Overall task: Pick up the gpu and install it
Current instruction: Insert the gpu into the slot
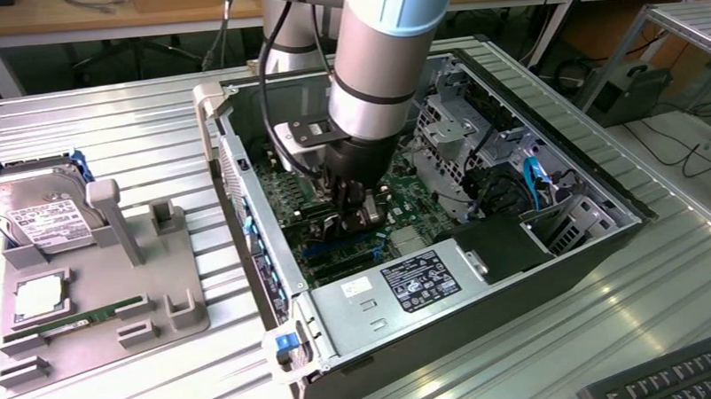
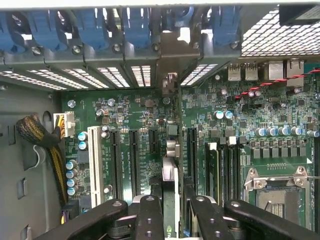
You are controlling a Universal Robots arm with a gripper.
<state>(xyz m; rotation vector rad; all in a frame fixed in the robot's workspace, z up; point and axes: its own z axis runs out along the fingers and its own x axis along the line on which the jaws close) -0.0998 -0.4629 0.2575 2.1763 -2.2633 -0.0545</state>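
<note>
The computer case (image 1: 453,276) lies open on top, so the way in is from above. Inside, the arm (image 1: 375,83) and gripper (image 1: 359,219) fill the middle over the green board (image 2: 135,107). The drive cage (image 1: 454,125), power box (image 1: 412,282) and cables (image 2: 42,137) crowd the edges. Blue clips (image 2: 90,25) line the back wall.

Probably lab, metal benches (image 1: 129,136), cables (image 1: 686,152)

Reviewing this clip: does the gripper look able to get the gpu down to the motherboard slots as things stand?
Probably yes. The gripper holds the gpu edge-on, deep inside the open computer case, directly over the motherboard. Nothing visibly sits between the card and the slots.
</note>
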